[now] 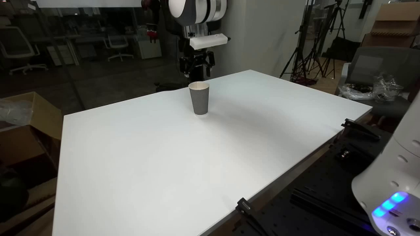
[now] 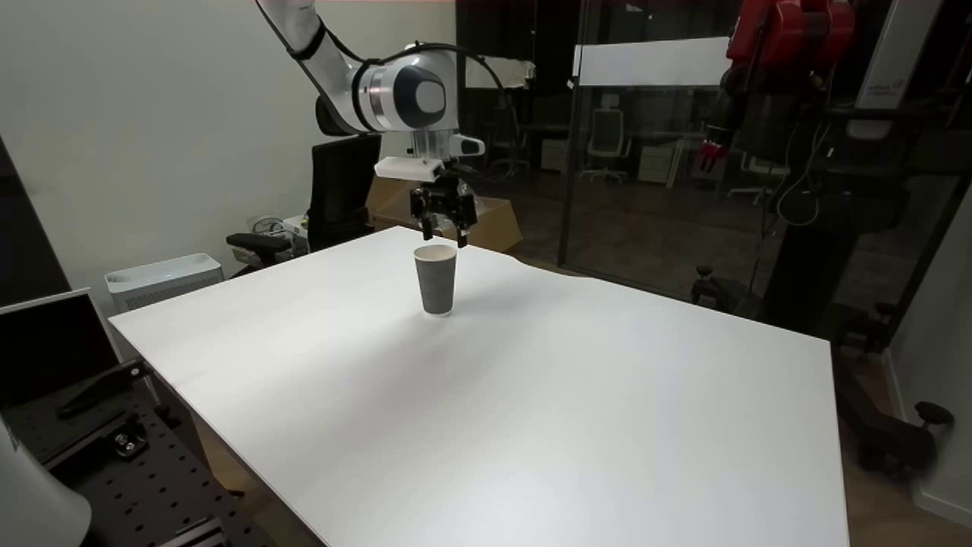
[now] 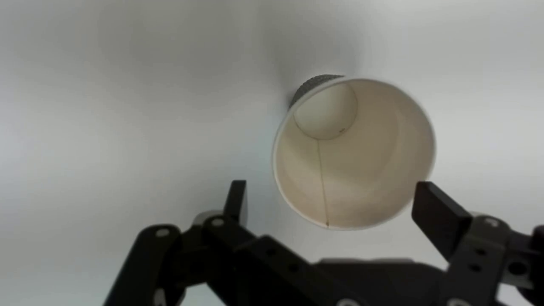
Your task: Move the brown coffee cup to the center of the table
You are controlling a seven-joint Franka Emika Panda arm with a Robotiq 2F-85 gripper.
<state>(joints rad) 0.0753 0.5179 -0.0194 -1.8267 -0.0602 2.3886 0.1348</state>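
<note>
The brown coffee cup (image 1: 199,101) is a small grey-brown paper cup with a pale rim. It stands upright on the white table (image 1: 147,164), toward the far edge in both exterior views (image 2: 437,282). My gripper (image 1: 198,73) hangs above the cup, pointing down, and its fingertips are a little above the rim in an exterior view (image 2: 445,238). In the wrist view the gripper (image 3: 331,187) is open and empty, with one finger on each side of the cup's (image 3: 361,165) lower rim. The right finger overlaps the rim's edge; I cannot tell whether it touches.
The robot's white base (image 1: 387,183) stands on a black mount (image 1: 315,203) along one table edge, with a black clamp (image 1: 244,206) at that edge. A cardboard box (image 1: 29,134) and a grey chair (image 1: 380,68) stand off the table. A red robot (image 2: 790,38) stands beyond it.
</note>
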